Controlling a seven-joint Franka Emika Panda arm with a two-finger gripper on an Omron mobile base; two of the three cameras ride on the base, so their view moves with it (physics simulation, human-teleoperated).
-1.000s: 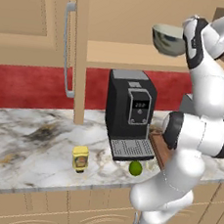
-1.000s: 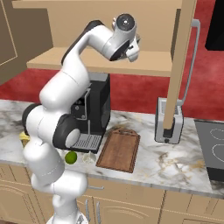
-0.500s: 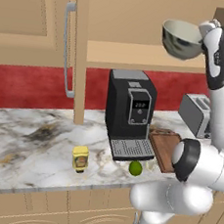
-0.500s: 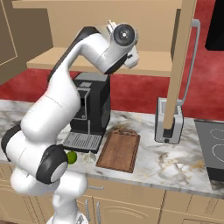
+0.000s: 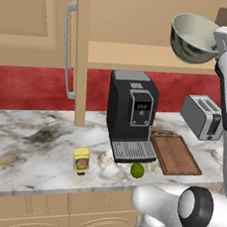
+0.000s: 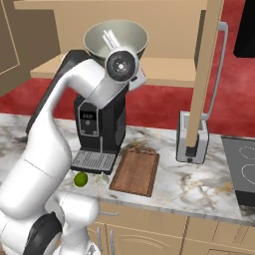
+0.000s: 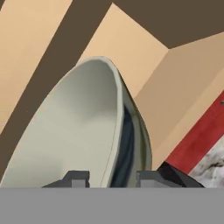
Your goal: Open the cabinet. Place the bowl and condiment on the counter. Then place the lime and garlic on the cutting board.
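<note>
The grey-green bowl (image 5: 193, 39) hangs tilted in the air in front of the cabinet (image 5: 26, 21), whose doors stand open. My gripper (image 5: 217, 41) is shut on the bowl's rim (image 7: 111, 131), one fingertip (image 7: 76, 177) inside and the other outside. The yellow condiment (image 5: 81, 160) stands on the marble counter (image 5: 27, 145). A green lime (image 5: 137, 170) and a pale garlic (image 6: 101, 179) lie in front of the coffee machine, just left of the cutting board (image 5: 176, 153), which is bare.
A black coffee machine (image 5: 130, 112) stands under the cabinet shelf (image 5: 146, 59). A silver toaster (image 5: 202, 115) sits behind the board's right side. The open right door (image 6: 206, 74) hangs over the toaster, and a stove top (image 6: 244, 169) lies beyond.
The arm has carried the bowl out from the cabinet shelf and to the right, the bowl staying in the shut gripper. Things on the counter have not moved.
</note>
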